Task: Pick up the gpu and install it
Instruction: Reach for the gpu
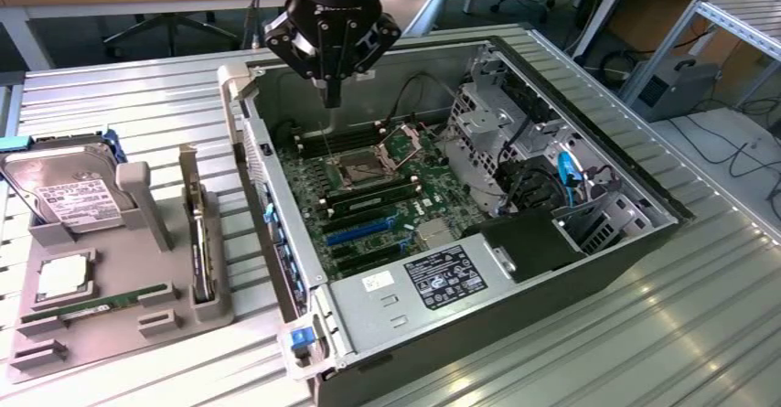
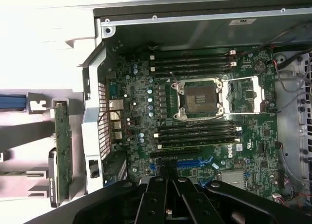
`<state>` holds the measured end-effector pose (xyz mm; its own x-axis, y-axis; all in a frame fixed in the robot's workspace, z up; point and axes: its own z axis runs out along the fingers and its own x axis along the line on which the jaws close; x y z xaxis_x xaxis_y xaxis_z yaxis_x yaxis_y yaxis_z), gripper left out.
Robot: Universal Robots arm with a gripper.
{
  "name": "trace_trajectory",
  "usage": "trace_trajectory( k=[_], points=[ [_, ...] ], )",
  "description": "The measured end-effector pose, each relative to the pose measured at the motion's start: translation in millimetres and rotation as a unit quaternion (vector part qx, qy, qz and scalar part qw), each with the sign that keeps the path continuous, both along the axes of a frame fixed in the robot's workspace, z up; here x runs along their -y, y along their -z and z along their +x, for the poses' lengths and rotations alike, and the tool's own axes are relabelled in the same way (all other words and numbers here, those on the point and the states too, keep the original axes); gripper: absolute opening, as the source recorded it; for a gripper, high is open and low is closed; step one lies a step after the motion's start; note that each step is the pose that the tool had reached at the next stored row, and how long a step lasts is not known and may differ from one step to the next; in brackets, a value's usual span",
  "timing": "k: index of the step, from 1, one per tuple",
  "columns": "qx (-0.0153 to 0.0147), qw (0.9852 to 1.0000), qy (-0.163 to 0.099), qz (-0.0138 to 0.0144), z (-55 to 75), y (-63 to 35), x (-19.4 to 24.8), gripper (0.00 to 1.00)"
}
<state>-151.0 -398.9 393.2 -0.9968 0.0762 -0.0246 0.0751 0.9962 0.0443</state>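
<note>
I have the fingers [image 1: 331, 96] pressed together with nothing between them, hanging over the open computer case [image 1: 586, 242] near its rear wall. In the exterior view the bare CPU socket [image 1: 362, 165] on the motherboard [image 1: 366, 201] sits at about 5 o'clock from the fingertips. The wrist view looks past the joined fingers [image 2: 168, 177] onto that same socket [image 2: 197, 99].

The gpu [image 1: 199, 238] is outside the case. It stands on edge in a slot of the grey holder [image 1: 146, 311] on the counter [image 1: 146, 96], at about 7 o'clock from the fingers and well apart from them. The wrist view catches it [image 2: 62, 146] edge-on beside the case wall. A hard drive [image 1: 68, 197] stands at 10 o'clock from it.
</note>
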Motion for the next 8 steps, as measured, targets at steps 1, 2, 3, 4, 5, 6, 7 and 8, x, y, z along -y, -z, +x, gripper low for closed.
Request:
trace_trajectory(
  k=[1, 2, 3, 4, 5, 6, 7, 8],
  points=[
    [0.0, 1.0, 0.0, 0.0, -0.8, 0.0, 0.0, 0.11],
    [0.0, 1.0, 0.0, 0.0, -1.8, 0.0, 0.0, 0.11],
    [0.0, 1.0, 0.0, 0.0, -2.8, 0.0, 0.0, 0.11],
    [0.0, 1.0, 0.0, 0.0001, -3.5, 0.0, 0.0, 0.11],
    [0.0, 1.0, 0.0, 0.0, -4.2, 0.0, 0.0, 0.11],
    [0.0, 1.0, 0.0, 0.0, -5.0, 0.0, 0.0, 0.11],
    [0.0, 1.0, 0.0, 0.0, -5.8, 0.0, 0.0, 0.11],
    [0.0, 1.0, 0.0, 0.0, -6.4, 0.0, 0.0, 0.11]
  ],
)
